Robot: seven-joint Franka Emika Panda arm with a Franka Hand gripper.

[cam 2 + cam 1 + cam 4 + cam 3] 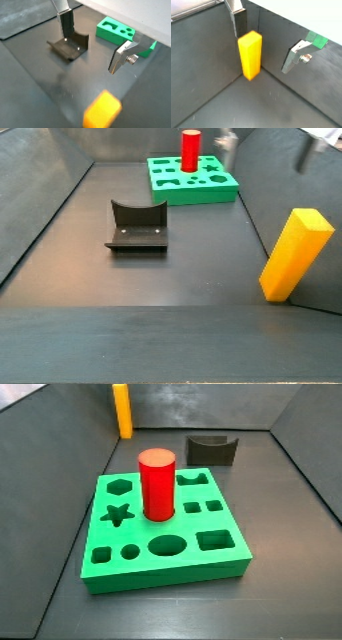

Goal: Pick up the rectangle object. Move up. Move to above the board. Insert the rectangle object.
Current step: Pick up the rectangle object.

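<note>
The rectangle object (250, 54) is a smooth orange-yellow bar standing upright on the dark floor in a corner by the wall; both side views show it (123, 409) (294, 253), and a wrist view catches it as a blur (101, 112). The board (201, 562) (221, 190) (112, 31) is a thick green block with shaped holes. My gripper (262, 51) (90, 54) hangs open above the floor, nothing between its fingers (296, 56). The bar stands beyond and below the fingers, untouched.
A red cylinder (158, 484) (191, 150) stands upright in a hole of the board. The dark fixture (136, 226) (211, 449) (70, 47) sits on the floor between board and bar. Dark walls (54, 188) enclose the floor.
</note>
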